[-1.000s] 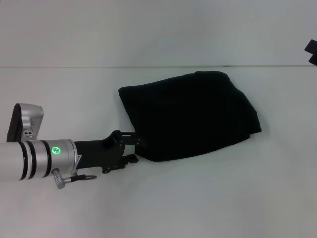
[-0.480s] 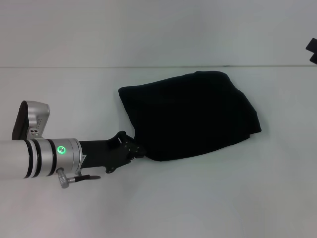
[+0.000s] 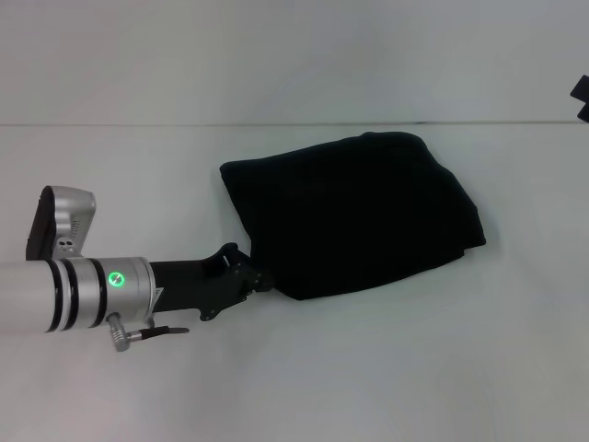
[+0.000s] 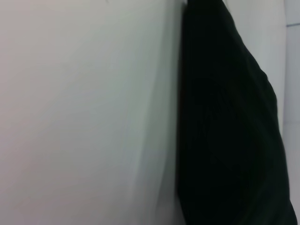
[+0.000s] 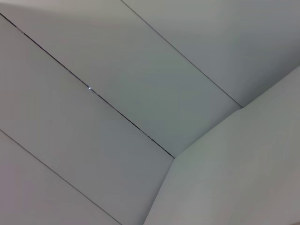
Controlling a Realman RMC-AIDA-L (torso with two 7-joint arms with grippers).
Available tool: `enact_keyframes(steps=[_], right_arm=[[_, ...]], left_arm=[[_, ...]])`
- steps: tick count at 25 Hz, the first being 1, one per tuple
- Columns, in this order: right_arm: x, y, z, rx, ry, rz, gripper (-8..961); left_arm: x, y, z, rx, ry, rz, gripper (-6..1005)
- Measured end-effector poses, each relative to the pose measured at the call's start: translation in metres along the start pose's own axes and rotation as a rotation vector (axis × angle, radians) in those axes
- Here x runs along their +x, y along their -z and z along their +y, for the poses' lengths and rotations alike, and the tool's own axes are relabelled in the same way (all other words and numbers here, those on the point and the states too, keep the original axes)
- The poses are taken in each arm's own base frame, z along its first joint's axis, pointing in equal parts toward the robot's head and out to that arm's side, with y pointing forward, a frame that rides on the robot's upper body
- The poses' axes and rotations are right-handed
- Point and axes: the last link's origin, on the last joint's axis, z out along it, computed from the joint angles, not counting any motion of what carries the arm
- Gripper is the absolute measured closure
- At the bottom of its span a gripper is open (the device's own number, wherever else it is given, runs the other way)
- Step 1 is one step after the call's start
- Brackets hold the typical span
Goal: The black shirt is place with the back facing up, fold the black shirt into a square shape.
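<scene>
The black shirt [image 3: 354, 214] lies on the white table [image 3: 368, 368], a little right of centre and toward the far side, already bunched into a compact, roughly four-sided bundle with rounded corners and no sleeves sticking out. Its left edge slants down toward the near-left corner, and right there sits the left gripper [image 3: 255, 276], low on the table with its tip touching the shirt's near-left corner. The claw is almost shut, but whether it has any cloth pinched cannot be told: black fingers against black fabric. The silver left arm [image 3: 55, 295] reaches in from the left edge, a green light glowing on its wrist ring. From the left wrist view, the shirt [image 4: 229, 126] fills one side as a dark slab against pale tabletop. The right gripper [image 3: 580, 99] is parked at the far right edge, only a sliver showing.
</scene>
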Motion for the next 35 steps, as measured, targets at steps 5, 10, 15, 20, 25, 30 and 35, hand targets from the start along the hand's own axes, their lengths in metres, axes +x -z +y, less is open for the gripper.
enact_keyframes(steps=[5, 10, 15, 20, 25, 30, 35], right_arm=[[0.001, 0.000, 0.001, -0.010, -0.004, 0.001, 217], [0.001, 0.001, 0.001, -0.013, -0.011, -0.010, 217], [0.003, -0.001, 0.000, -0.011, -0.022, -0.011, 217], [0.002, -0.002, 0.001, -0.014, -0.023, -0.011, 217], [0.002, -0.003, 0.001, -0.014, -0.021, -0.008, 217], [0.004, -0.003, 0.001, -0.012, -0.014, 0.000, 217], [0.008, -0.002, -0.001, -0.003, 0.057, 0.019, 217]], left_arm=[[0.002, 0.029, -0.013, -0.017, -0.023, -0.013, 972], [0.008, 0.066, -0.035, -0.002, -0.016, 0.007, 973], [0.011, 0.077, -0.041, 0.020, -0.029, 0.002, 973], [0.010, 0.077, -0.043, 0.040, -0.024, -0.015, 973], [0.010, 0.082, -0.044, 0.065, -0.033, -0.039, 965], [0.021, 0.116, -0.038, 0.052, -0.096, -0.060, 841], [0.030, 0.146, -0.016, -0.047, -0.358, -0.026, 675]])
